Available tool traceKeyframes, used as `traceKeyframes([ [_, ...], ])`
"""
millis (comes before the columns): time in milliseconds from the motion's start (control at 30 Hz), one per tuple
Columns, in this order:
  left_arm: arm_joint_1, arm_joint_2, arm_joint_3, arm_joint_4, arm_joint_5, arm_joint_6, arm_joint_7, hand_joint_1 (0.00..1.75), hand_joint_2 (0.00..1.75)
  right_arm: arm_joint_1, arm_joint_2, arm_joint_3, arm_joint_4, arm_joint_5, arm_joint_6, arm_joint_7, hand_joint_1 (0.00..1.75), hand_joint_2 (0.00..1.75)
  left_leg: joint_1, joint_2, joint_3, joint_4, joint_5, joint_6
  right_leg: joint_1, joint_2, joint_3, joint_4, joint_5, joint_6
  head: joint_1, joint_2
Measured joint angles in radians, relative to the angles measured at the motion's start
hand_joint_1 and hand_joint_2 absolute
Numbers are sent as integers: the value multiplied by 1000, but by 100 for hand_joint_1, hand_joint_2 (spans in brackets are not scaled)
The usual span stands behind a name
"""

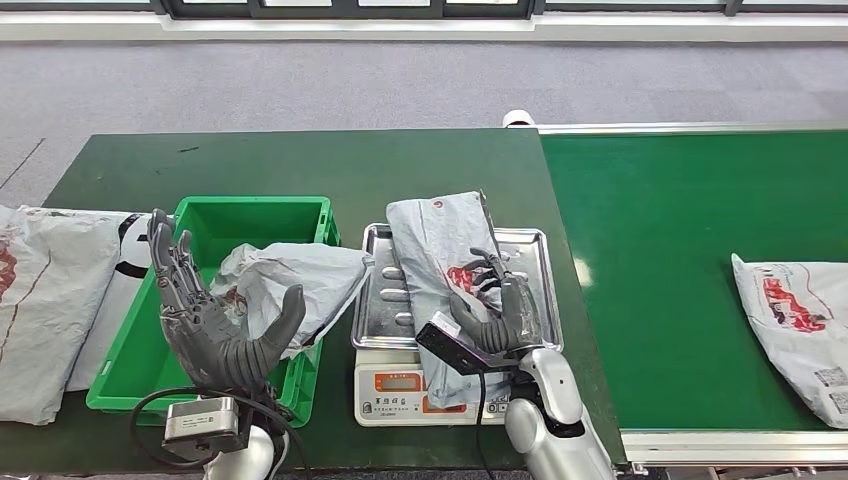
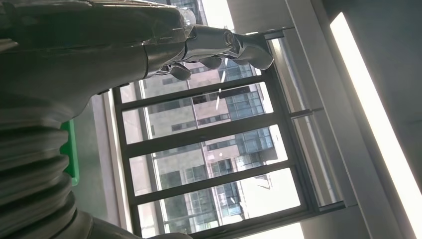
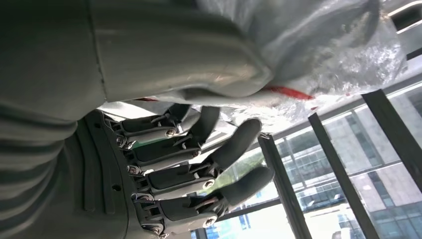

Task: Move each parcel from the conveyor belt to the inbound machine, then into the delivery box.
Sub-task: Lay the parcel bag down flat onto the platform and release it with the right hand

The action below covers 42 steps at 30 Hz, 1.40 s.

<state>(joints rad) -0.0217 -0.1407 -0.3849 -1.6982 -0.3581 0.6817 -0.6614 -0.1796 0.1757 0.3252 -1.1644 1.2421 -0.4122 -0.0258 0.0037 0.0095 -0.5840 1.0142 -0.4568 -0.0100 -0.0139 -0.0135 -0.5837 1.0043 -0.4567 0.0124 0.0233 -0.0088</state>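
head: high, looking forward-down over tabletop (image 1: 300,160) | both wrists: close behind hands, tilted up toward windows (image 2: 209,149)

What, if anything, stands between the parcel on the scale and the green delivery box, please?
The left hand hovers open over the green box, and a crumpled parcel already lies inside against the wall nearest the scale. The right hand is open at the parcel on the scale; no other obstacle is visible between them.
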Motion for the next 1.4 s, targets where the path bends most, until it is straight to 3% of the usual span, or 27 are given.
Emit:
traceKeyframes([
  [300,2,0,0,8,11,6,-21,0,175,40,0,0,-70,-158,-138,-186,0,0,0,0,0,0,0,0,0,0,0,0,0,0,0,0],
  [700,2,-1,0,14,14,10,-24,0,175,62,0,0,-138,-196,-178,-227,0,0,0,0,0,0,0,0,0,0,0,0,0,0,0,0],
  [833,2,-2,0,16,16,12,-27,0,175,78,3,-2,-171,-237,-254,-319,0,0,0,0,0,0,0,0,0,0,-1,0,0,0,0,0],
  [967,-1,-5,0,22,21,9,-28,0,175,123,53,-48,-261,-286,-287,-563,0,175,0,0,0,0,0,0,0,0,-1,0,0,0,0,0],
  [1067,-5,-8,-4,33,21,-6,-19,0,175,157,99,-97,-357,-315,-289,-659,0,175,0,0,0,0,0,0,0,0,-2,0,0,0,0,0],
  [1400,-95,-22,-71,176,-27,-176,101,0,175,196,116,-110,-636,-325,-289,-675,0,175,-1,0,0,0,0,1,-1,0,0,0,2,1,0,0],
])
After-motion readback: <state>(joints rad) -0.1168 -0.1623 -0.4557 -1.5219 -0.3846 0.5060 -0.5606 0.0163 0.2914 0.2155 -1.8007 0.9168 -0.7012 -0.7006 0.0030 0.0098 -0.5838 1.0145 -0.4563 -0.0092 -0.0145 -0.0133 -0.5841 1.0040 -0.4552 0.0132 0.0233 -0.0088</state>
